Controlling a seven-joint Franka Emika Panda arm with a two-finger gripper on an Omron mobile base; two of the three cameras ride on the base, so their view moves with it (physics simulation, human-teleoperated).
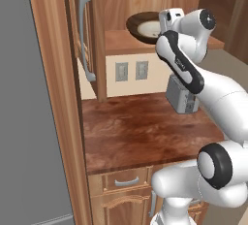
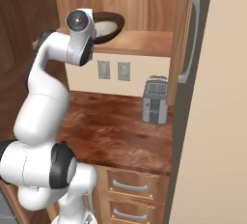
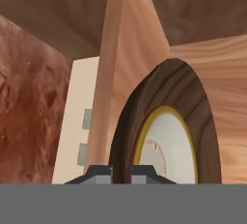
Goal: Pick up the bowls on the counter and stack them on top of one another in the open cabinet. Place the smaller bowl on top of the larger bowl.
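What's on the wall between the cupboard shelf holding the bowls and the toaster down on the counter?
Two grey wall sockets, side by side on the cream wall under the shelf, above the toaster; the right base view shows it.

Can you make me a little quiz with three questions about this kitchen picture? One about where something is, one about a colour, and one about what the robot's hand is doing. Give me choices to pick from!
1. Where is the cream-white bowl?
A. Inside the brown wood-grain bowl
B. On the counter beside the toaster
C. In a drawer

2. What colour is the toaster?
A. Red
B. Grey
C. Yellow

3. What is the gripper doing?
A. Wide open above the counter
B. Holding the toaster
C. Shut on the brown bowl's rim

Answers:
1. A, because the hand view shows the cream bowl nested in the brown one, on the cabinet shelf.
2. B, because the boxy toaster on the reddish counter is grey in both base views.
3. C, because in the hand view the two fingertips sit close either side of the dark rim.
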